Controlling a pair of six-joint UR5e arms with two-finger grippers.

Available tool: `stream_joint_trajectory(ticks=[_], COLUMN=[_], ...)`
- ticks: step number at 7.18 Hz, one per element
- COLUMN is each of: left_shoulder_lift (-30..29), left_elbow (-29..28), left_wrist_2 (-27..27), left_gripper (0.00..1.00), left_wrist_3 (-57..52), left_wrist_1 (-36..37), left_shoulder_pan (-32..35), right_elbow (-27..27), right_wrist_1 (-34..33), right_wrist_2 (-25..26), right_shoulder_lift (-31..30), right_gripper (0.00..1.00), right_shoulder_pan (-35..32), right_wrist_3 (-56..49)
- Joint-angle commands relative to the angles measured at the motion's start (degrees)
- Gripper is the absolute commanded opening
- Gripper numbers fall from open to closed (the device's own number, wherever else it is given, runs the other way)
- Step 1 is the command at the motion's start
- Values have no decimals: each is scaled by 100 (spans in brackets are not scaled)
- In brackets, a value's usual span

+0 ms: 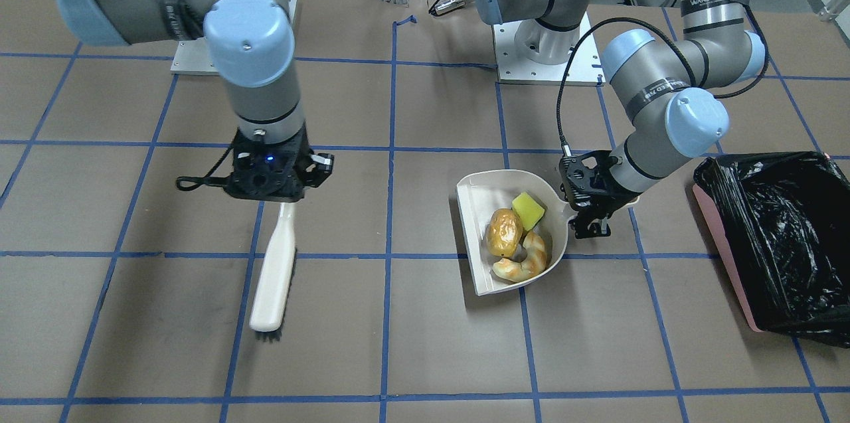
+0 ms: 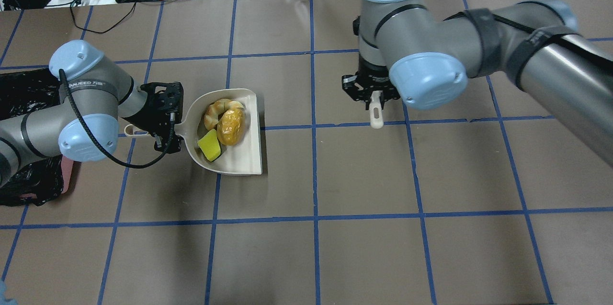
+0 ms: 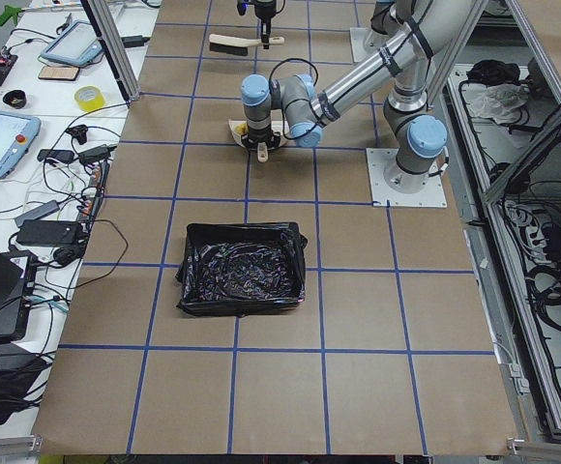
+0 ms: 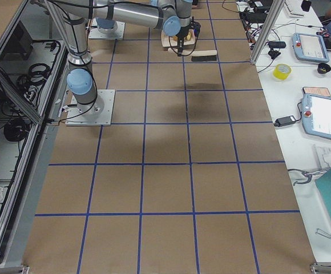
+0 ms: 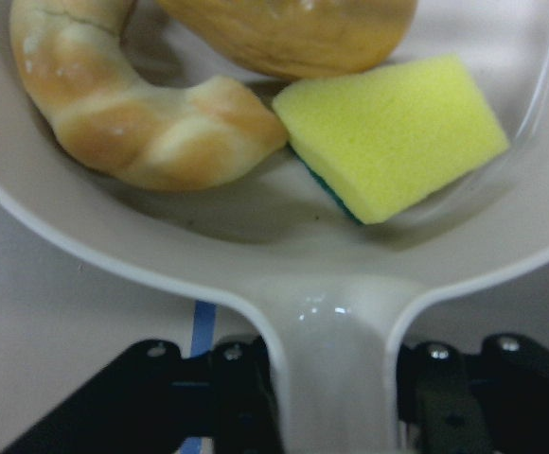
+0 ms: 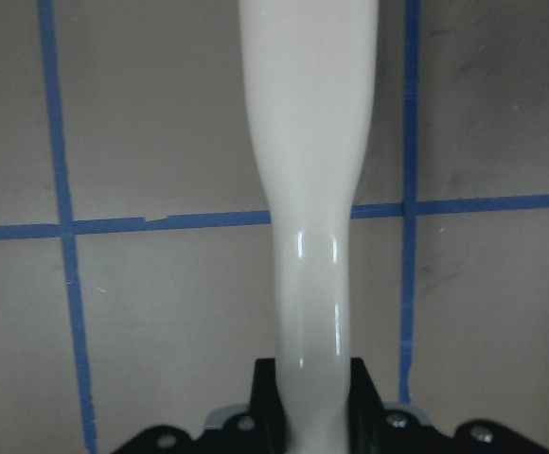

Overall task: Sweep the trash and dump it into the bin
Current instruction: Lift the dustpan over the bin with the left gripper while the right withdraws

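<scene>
Step in hand: the left gripper [image 1: 590, 209] is starting to carry the loaded dustpan [image 1: 479, 210] to the bin [image 1: 783, 244], judging by the layout.
Left fingers: they are grasping the dustpan's narrow handle from both sides.
Right fingers: the right gripper [image 1: 275, 196] is clenching the brush [image 1: 272, 277] by its handle, well apart from the dustpan.
Trash: the nugget [image 1: 505, 232], the croissant-like piece [image 1: 524, 262] and the sponge block [image 1: 528, 209] are all lying inside the dustpan, crowded toward its handle end and touching one another.
Bin: it is sitting at the robot's left end of the worktop [image 1: 425, 356], its mouth open upward.
Doing it well: the open lip probably wants holding level or slightly raised while travelling, then tipping down only once it is over the bag.
Lift: I cannot tell whether the dustpan is clear of the worktop.
Materials: the dustpan and brush handle are smooth, glossy cream plastic; the bag is crinkly, shiny black film; the sponge is porous and yellow-green; the nugget is lumpy and glazed.
Shapes: the dustpan is a rounded scoop with one straight open edge, and the croissant-like piece is curling around the nugget.
</scene>
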State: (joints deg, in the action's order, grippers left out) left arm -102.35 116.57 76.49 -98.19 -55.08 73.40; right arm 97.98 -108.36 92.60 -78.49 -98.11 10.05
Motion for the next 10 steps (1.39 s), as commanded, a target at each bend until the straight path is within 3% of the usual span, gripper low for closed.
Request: stream_joint_trajectory(ticks=[1, 3, 4, 7, 9, 10], left_shoulder_lift=[57, 84, 67, -126, -267, -320], left_elbow=[-587, -2087, -2555, -2771, -2823, -2928], left_wrist_2=[-371, -363, -328, -205, 198, 644], left_gripper=[0, 0, 0, 0, 0, 0], left_wrist_3=[-42, -95, -69, -103, -279, -297], left_wrist_1=[-717, -2534, -2960, -2930, -2745, -2484], left_shoulder_pan=[-727, -1378, -1825, -3424, -4033, -4384], right_elbow=[124, 518, 764, 960, 968, 968], right_wrist_1=[-53, -708, -1113, -1336, -1679, -1679], right_wrist_2=[-66, -93, -93, -93, -66, -84], right_shoulder_lift=[9, 114, 210, 307, 719, 773], right_gripper=[0, 0, 0, 0, 0, 0], right_shoulder_pan=[1184, 1777, 2074, 2743, 2946, 2999], right_wrist_3=[-1456, -2188, -2392, -3175, -3185, -3185])
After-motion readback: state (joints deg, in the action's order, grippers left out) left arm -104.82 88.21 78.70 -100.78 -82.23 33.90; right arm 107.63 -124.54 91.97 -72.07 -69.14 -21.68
